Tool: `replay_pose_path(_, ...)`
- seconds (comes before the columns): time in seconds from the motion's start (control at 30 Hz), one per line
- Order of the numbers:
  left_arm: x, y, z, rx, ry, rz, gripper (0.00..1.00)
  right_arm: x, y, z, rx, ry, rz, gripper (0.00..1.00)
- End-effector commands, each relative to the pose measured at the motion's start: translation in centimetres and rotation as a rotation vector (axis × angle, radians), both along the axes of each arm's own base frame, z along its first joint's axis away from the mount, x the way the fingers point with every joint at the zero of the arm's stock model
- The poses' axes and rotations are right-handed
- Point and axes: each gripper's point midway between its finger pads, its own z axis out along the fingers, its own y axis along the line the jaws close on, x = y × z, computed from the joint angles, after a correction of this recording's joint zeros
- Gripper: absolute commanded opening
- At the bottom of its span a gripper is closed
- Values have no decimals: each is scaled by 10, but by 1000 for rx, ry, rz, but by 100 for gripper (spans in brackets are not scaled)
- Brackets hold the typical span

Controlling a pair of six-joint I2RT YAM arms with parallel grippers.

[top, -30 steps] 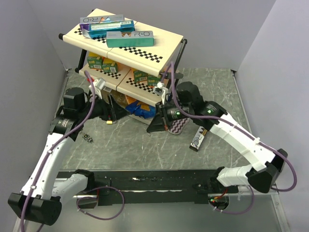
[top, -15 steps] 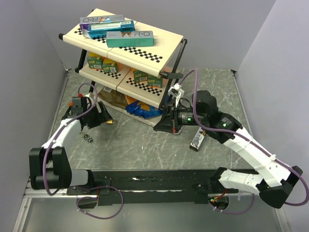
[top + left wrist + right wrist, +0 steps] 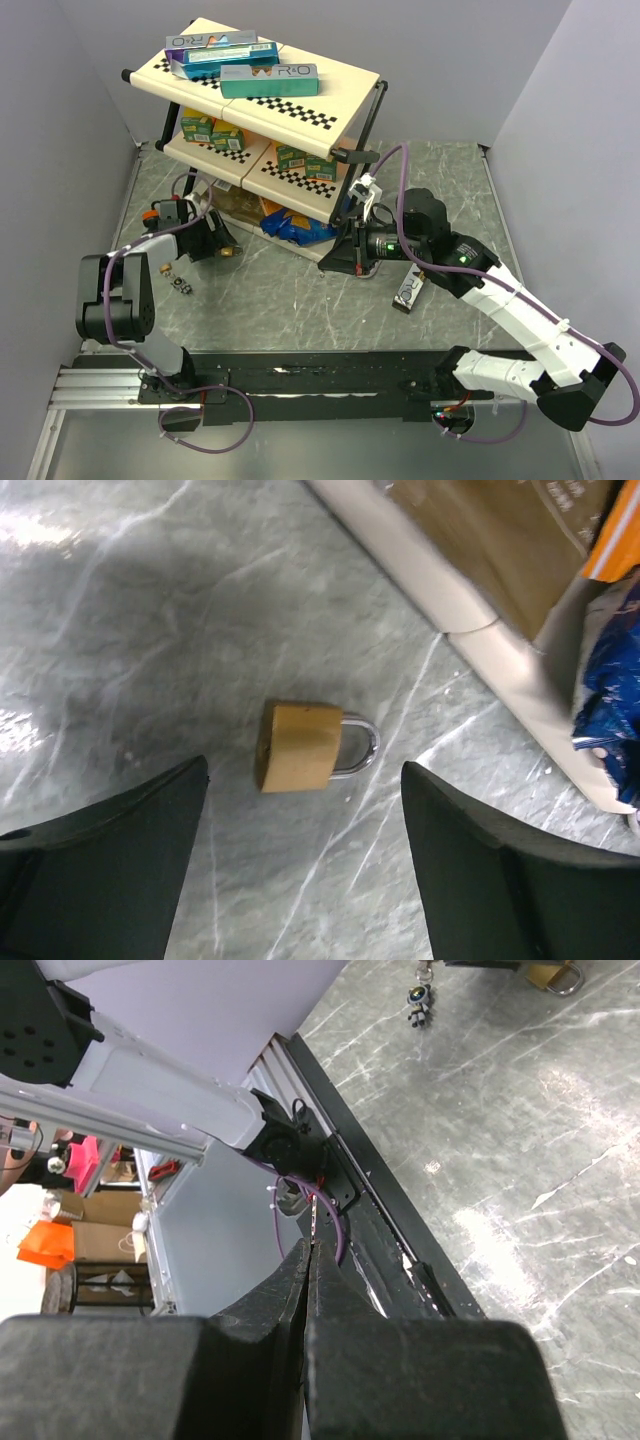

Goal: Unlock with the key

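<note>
Left wrist view: the padlock (image 3: 300, 746) lay flat on the table (image 3: 120, 630), dead centre under the wide-open left gripper (image 3: 303, 790), long axis running finger to finger, shackle towards the shelf (image 3: 470, 630). The right gripper (image 3: 308, 1260), pinched shut, sat well off right. The key (image 3: 181, 287) lay just nearer.

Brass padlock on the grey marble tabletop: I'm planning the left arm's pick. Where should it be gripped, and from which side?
Probably the blocky body of the brass padlock, pinched across its two long flat edges, coming straight down: it lies flat, and its thin steel shackle offers less to hold.
</note>
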Motion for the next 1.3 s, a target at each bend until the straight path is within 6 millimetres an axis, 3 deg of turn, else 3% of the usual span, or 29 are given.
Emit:
replay_pose_path(0.0,10,-15,4,-22,-50,-51,84,2,-1,17,53,-41,-22,0)
replay_pose_path(0.17,2,-21,-18,-21,42,-65,84,3,1,14,45,-33,-9,0)
replay_pose_path(0.27,-12,-26,-20,-56,90,-48,84,4,0,12,36,-36,-21,0)
replay_pose_path(0.3,-16,-27,-20,-66,102,-40,84,4,0,11,38,-35,-24,0)
replay_pose_path(0.43,-40,-64,-7,-146,86,-115,85,6,2,9,49,-27,-24,0)
replay_pose_path(0.53,-49,-88,6,-207,58,-167,87,7,7,9,51,-21,-7,0)
replay_pose_path(0.6,-53,-95,12,-210,54,-178,88,8,9,9,46,-23,0,0)
replay_pose_path(0.7,-50,-90,22,-164,44,-163,89,10,9,9,36,-26,0,0)
replay_pose_path(0.73,-51,-79,18,-103,58,-138,89,10,9,9,35,-30,-2,0)
replay_pose_path(0.97,-28,-34,59,141,-59,-14,90,12,7,5,26,-29,-23,0)
replay_pose_path(1.03,-25,-35,58,148,-59,-29,90,14,7,4,22,-28,-25,0)
replay_pose_path(1.27,-17,-38,24,202,49,-88,84,15,8,2,18,-26,-28,0)
